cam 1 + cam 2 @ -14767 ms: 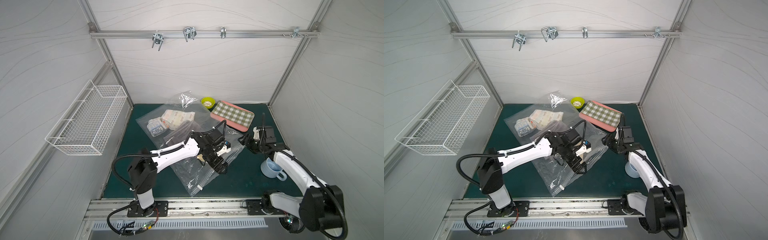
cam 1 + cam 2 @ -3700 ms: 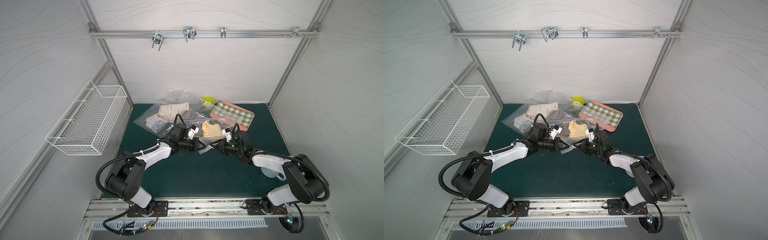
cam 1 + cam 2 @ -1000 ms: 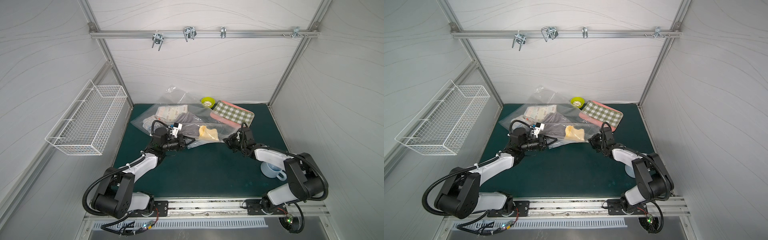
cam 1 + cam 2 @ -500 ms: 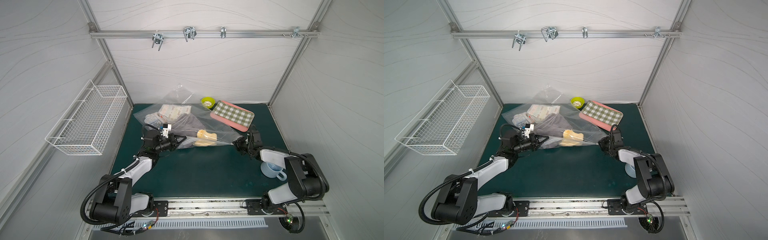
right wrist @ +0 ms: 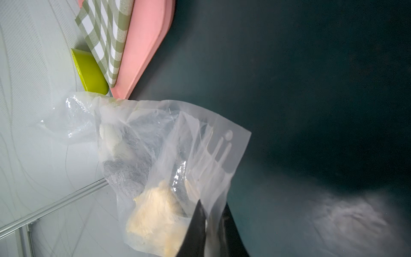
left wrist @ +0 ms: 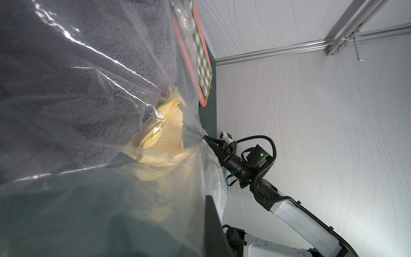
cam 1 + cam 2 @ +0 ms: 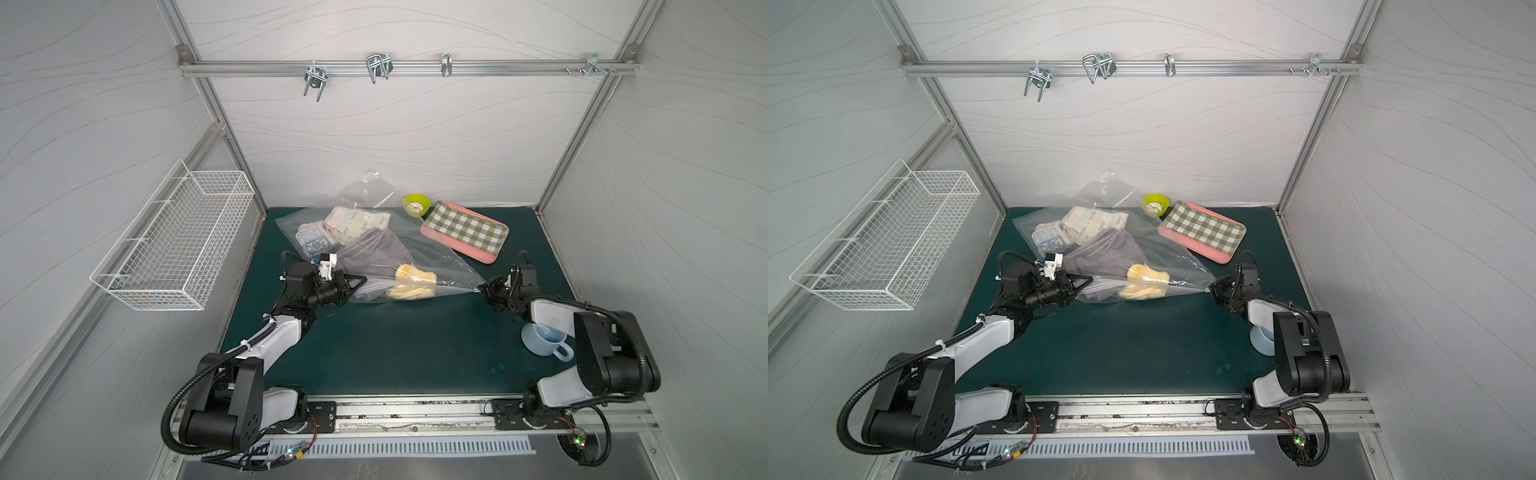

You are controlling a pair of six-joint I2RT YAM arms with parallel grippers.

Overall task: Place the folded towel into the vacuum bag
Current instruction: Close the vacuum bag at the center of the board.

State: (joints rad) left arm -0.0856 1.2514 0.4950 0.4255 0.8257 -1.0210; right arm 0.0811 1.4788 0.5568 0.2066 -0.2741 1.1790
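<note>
Top views, both: holds the vacuum bag (image 7: 432, 259) stretched across the middle of the worktop (image 7: 395, 353), front edge lifted and pulled tight. Clamps the left gripper (image 7: 360, 279) on the bag corner nearer the left edge and the right gripper (image 7: 481, 287) on the corner nearer the right edge. Pinches thin film between closed fingers (image 5: 194, 229) in the right wrist view. Carries the folded grey towel (image 7: 374, 259) already inside the plastic, toward the rear left, with a yellow cloth (image 7: 411, 282) bunched just in front of it, close to the taut edge. Shares the worktop with packets showing through the same clear bag at the rear left corner, a pink tray (image 7: 484, 258) and a green bowl (image 7: 415, 205) along the rear edge, and a blue mug (image 7: 540, 338) by the right edge.

Looks like insertion finished and the mouth being tensioned for closing. Calls next for an even pull from both sides, then lowering the edge flat so the zip strip can close without the yellow cloth catching in it. The slider clip sits at the right gripper.
</note>
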